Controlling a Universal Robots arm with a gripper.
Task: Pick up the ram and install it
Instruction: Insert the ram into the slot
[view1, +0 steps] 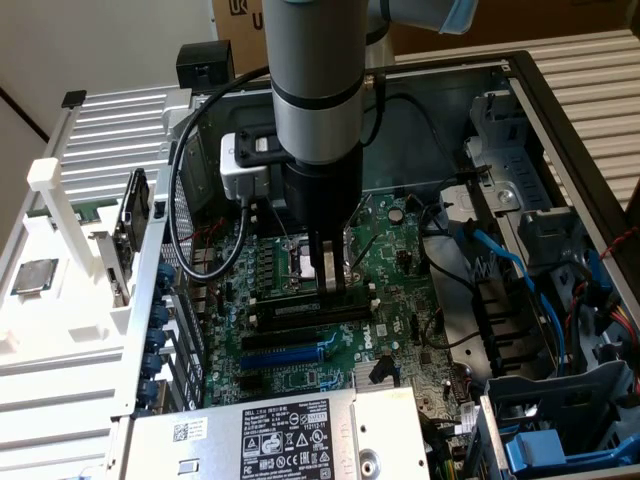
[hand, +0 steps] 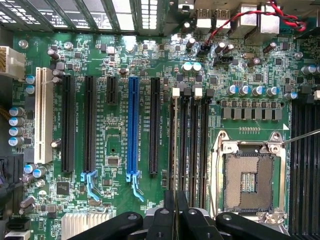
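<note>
Holding the ram (hand: 174, 196) parallel to the first memory slot (hand: 175, 130) matters most here: the gripper (view1: 330, 280) looks clenched on it edge-on just above, and any tilt would likely jam one end

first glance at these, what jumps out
The thick grey robot arm reaches down into an open computer case at the centre of the exterior view, its gripper low over the green motherboard. In the wrist view a bright blue slot stands out among the black ones, and the open silver processor socket sits next to the black memory slots.
</note>
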